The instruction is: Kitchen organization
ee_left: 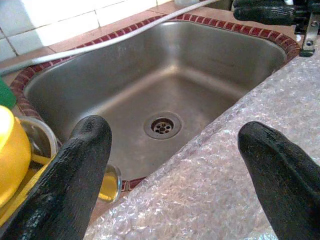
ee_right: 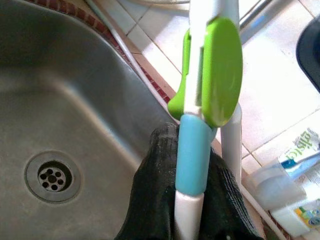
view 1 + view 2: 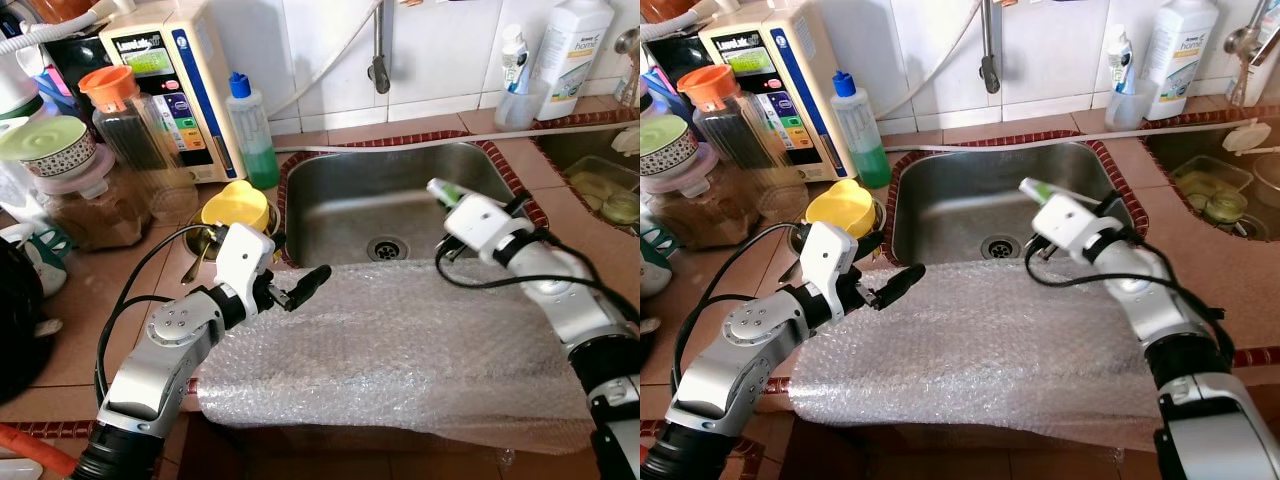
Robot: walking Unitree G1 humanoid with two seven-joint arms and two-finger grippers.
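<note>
The landmark is the steel sink, set into a tiled bench with a red-brick rim. A sheet of bubble wrap lies across the near edge of the sink and hangs over the front of the bench. The left gripper hovers over the near left corner of the sink, just above the edge of the bubble wrap; its fingers are spread apart and grasp nothing, and between them the left wrist view shows the sink drain. The right gripper sits over the right side of the sink, above the far edge of the bubble wrap, with its fingers clenched on a white tool with a green and blue handle, which points up and away toward the tiled wall behind the sink. Left of the sink stand a yellow bowl in a metal bowl, a bottle of green liquid and a white appliance. Behind the right corner of the sink stand a clear cup and a white bottle.
</note>
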